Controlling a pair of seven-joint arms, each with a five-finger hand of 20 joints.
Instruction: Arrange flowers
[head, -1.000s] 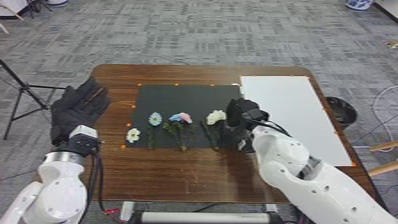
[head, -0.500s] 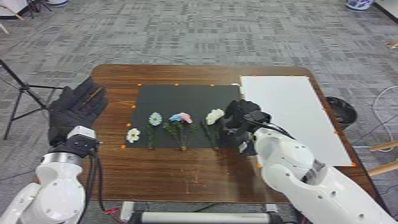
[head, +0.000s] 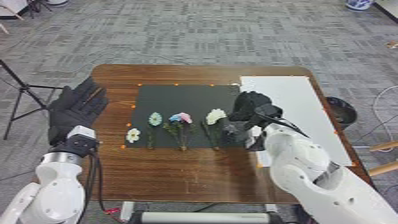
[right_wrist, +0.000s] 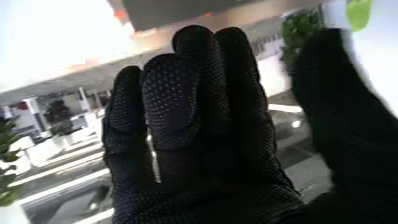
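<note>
Right arm – extends from the near edge; its hand (head: 252, 104) is raised where dark mat (head: 187, 95) meets white board (head: 282, 92), fingers straight and close together, thumb apart. Left hand (head: 71, 109) – open at the left edge. Flowers (head: 155, 119) lie in a row on the mat. Brown wooden surface (head: 178, 175); grey floor (head: 195, 35); black tripod (head: 24, 88) stands left.
</note>
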